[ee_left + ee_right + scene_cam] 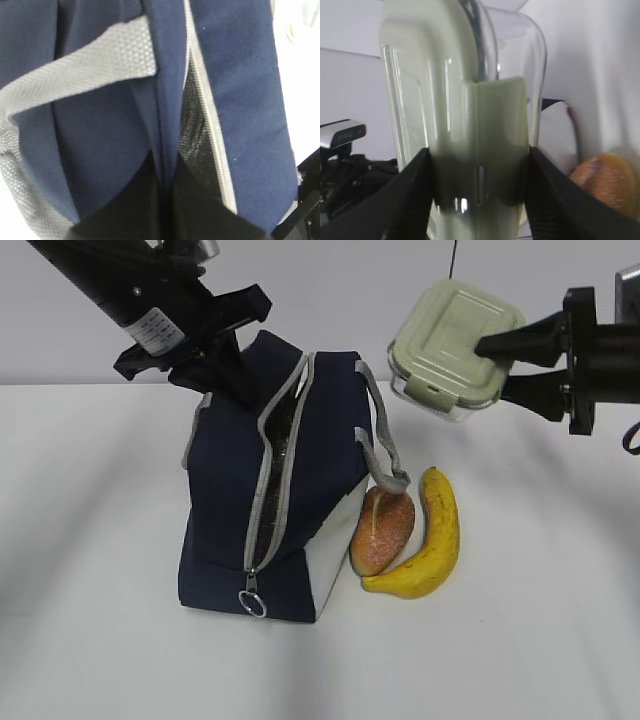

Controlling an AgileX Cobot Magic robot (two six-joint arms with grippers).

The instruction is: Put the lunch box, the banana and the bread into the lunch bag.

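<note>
Sage-green lidded lunch box (455, 348) was up in the air, off the table, clamped between the fingers of the right gripper (497, 365), one finger on the lid and one underneath. In the right wrist view the two dark fingers (410, 195) pressed the box from both sides, box tilted on edge. It hung above and right of the lunch bag (280, 490), not yet over the opening.

Lunch bag stood near the middle of the table (90, 640), zipper run open along the top and down the front, foil lining visible in the gap, ring pull (252, 597) at the bottom front. Nothing could be seen inside it, so judged: zero of three items packed.

Bread (382, 530) lay on the table touching the bag's white side panel, under the drooping grey handle (383, 445). Banana (425, 535) lay just beside the bread on its right, touching it.

Left gripper (215, 365) was pinched shut on the bag's top fabric at the far end, holding the mouth up.

Left to do: box in, then bread, then banana.

Writing: white label (158, 332) on the left arm, text too small to read. No brand visible on bag or box.
</note>
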